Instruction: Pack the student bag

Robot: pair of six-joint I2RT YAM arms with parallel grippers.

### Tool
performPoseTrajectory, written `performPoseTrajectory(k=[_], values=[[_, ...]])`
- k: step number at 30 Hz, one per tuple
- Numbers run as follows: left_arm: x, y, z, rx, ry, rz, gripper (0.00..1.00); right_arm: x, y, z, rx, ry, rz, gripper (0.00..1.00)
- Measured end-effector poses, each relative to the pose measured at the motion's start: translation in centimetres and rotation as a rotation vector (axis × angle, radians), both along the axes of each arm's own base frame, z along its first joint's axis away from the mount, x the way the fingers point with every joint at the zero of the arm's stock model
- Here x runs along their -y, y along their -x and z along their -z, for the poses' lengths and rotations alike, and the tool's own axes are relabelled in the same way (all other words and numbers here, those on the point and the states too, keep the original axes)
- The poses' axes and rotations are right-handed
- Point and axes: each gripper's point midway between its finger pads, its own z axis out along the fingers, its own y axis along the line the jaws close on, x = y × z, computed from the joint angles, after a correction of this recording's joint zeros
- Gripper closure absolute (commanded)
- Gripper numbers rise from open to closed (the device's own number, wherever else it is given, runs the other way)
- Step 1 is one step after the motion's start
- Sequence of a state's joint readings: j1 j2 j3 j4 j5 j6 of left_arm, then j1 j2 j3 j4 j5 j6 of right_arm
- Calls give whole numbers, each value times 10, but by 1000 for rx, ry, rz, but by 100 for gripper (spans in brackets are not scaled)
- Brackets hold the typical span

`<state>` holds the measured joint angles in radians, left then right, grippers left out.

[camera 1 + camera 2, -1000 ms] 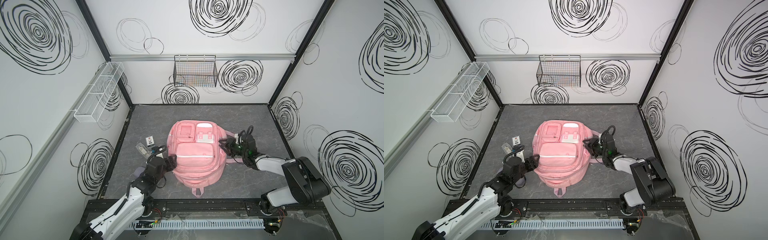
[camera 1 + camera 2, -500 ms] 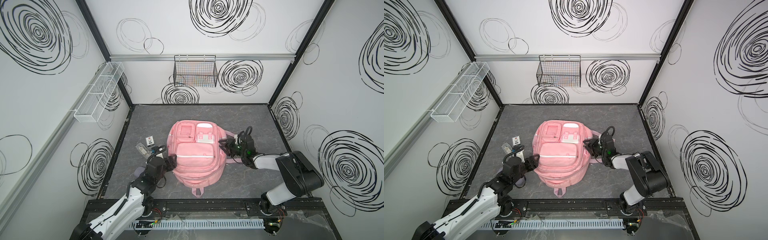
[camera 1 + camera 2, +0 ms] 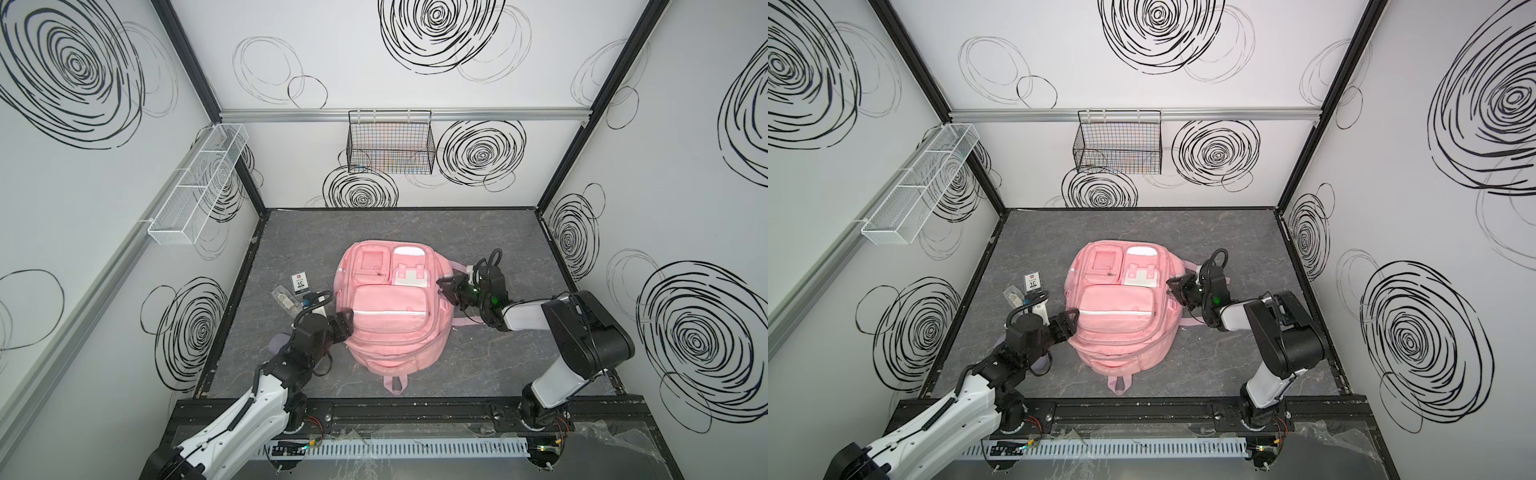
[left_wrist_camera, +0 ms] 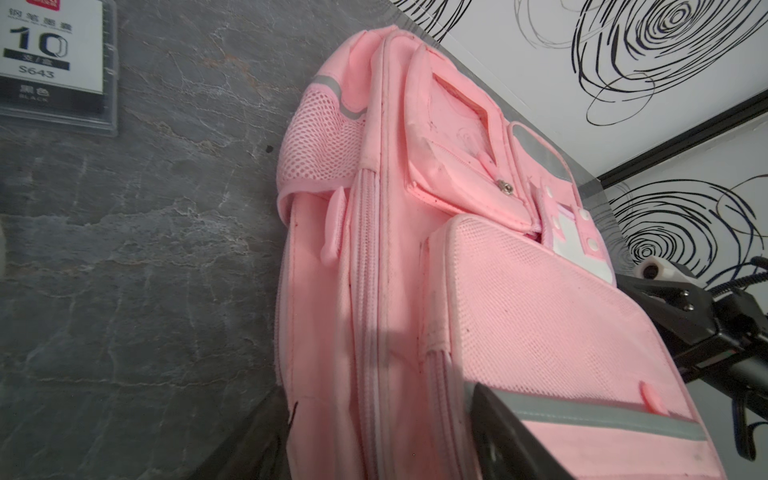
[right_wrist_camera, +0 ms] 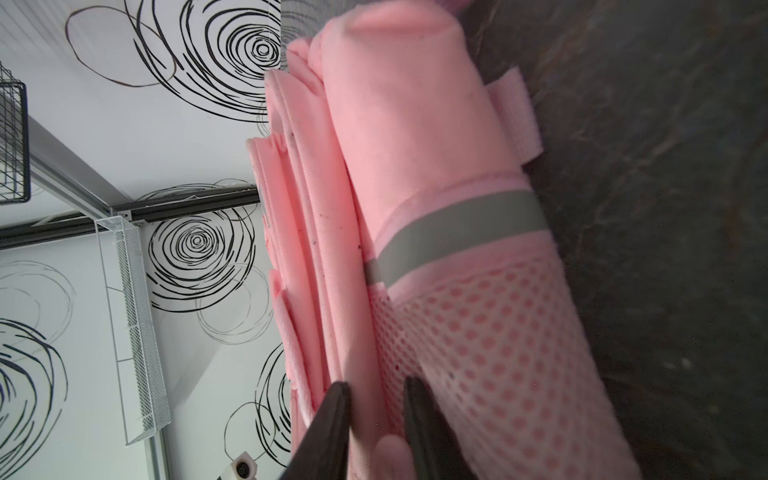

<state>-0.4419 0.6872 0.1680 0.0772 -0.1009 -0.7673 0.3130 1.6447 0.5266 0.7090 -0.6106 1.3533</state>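
In both top views the bag (image 3: 390, 316) lies flat at the centre of the table (image 3: 498, 232), with the left gripper (image 3: 350, 324) and right gripper (image 3: 443, 289) at its opposite sides. Only the right wrist view shows the right jaws closing around a side fold. The left wrist view shows the left jaws spread astride the bag's edge.

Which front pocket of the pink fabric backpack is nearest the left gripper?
On the backpack, the wide striped lower pocket: the left gripper sits at its edge; the clear-window pocket and white-flap pocket lie farther back.
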Motion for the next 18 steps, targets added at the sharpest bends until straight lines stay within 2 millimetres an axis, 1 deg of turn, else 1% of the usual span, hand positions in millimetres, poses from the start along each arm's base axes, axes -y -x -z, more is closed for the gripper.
performPoseTrajectory(k=[5,7,9,12,18], values=[[0,0,2,-8,-4,-1,28,0,0,-13,38,0,-6,89],[0,0,3,-11,-6,-1,28,1,-1,-15,50,14,-13,92],[0,0,4,-13,-6,-1,28,1,-2,-15,53,25,-23,98],[-1,0,3,-13,-6,-2,28,3,-1,-14,61,39,-41,100],[0,0,3,-13,-5,-2,28,1,-3,-13,91,96,-100,100]])
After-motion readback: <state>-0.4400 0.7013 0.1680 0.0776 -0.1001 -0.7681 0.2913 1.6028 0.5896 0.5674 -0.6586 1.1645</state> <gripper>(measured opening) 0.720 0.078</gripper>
